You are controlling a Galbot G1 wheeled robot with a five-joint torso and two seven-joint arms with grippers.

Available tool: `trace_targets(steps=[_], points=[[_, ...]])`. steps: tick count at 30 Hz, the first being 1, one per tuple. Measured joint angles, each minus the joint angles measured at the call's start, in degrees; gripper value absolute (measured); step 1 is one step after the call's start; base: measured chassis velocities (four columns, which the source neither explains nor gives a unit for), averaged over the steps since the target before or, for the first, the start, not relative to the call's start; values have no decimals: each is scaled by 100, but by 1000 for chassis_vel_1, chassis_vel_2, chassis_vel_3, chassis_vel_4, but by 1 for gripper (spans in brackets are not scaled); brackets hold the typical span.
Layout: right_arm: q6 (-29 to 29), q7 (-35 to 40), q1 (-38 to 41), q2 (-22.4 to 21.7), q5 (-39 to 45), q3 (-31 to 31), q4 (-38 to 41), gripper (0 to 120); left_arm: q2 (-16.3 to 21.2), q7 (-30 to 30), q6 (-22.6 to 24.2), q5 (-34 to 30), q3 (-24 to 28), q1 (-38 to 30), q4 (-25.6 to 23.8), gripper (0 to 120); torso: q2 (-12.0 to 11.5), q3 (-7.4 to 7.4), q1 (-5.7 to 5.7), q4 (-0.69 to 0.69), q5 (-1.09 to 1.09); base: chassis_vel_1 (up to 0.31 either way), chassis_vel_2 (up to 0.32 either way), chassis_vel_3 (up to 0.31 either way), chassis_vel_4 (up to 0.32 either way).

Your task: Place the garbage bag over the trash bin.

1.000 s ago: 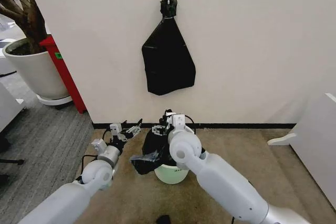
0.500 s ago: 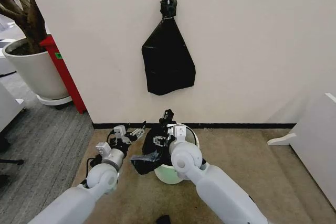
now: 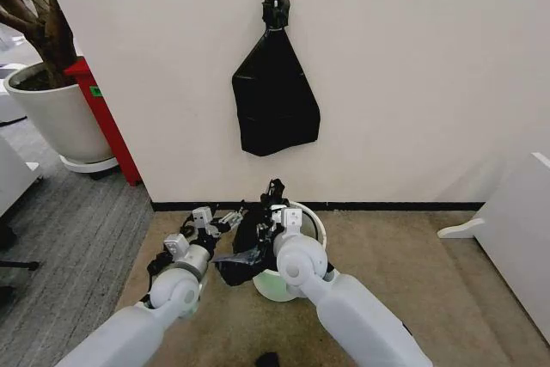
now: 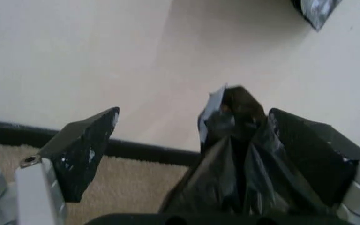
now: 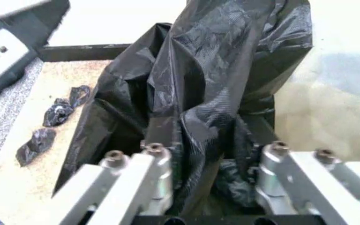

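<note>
My right gripper (image 5: 211,154) pinches the garbage bag (image 3: 247,242), bunched over the trash bin (image 3: 296,285). My left gripper (image 4: 192,154) gapes wide; it should catch the loose edge before spreading.

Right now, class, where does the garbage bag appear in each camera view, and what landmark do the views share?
Head view: garbage bag bunched over the trash bin, between both grippers.
Left wrist view: bag beside one finger.
Right wrist view: bag rising between the fingers.
Shared landmark: black baseboard.
</note>
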Motion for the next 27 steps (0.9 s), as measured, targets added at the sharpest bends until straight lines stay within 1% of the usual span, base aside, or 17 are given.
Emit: trace_targets(steps=[2,3,4,5,6,9,12,16,20,27], points=[[15,28,27,-18,-12,-17,26,10,14,-127,241,-16,60,7,-75,94,0,0,0,0,-1,0,0,0,0],[15,28,27,-18,-12,-17,26,10,14,-127,241,-16,60,7,-75,94,0,0,0,0,-1,0,0,0,0],[17,34,39,-23,-12,-18,31,7,27,-165,299,-15,72,12,-98,94,0,0,0,0,0,0,0,0,0],[22,42,61,-30,-13,-19,37,1,53,-234,384,-11,83,25,-130,91,0,0,0,0,0,0,0,0,0],[26,48,85,-46,-15,-24,48,0,84,-319,482,-6,86,36,-169,87,0,0,0,0,0,0,0,0,0],[43,55,118,-64,-28,-29,72,0,124,-544,710,20,73,46,-231,82,0,0,0,1,0,0,0,0,0],[55,59,120,-70,-47,-41,91,0,133,-645,837,43,63,43,-237,79,0,0,0,1,1,0,0,0,0],[79,55,123,-114,-128,-114,186,0,140,-722,1120,38,93,-35,-266,65,0,0,0,0,0,0,0,0,0],[81,54,159,-124,-155,-128,210,0,144,-716,1190,21,179,-122,-273,61,0,0,0,0,0,0,0,0,0],[81,44,189,-159,-197,-151,225,0,136,-715,1202,0,257,-176,-295,61,0,0,0,0,0,0,0,0,0]])
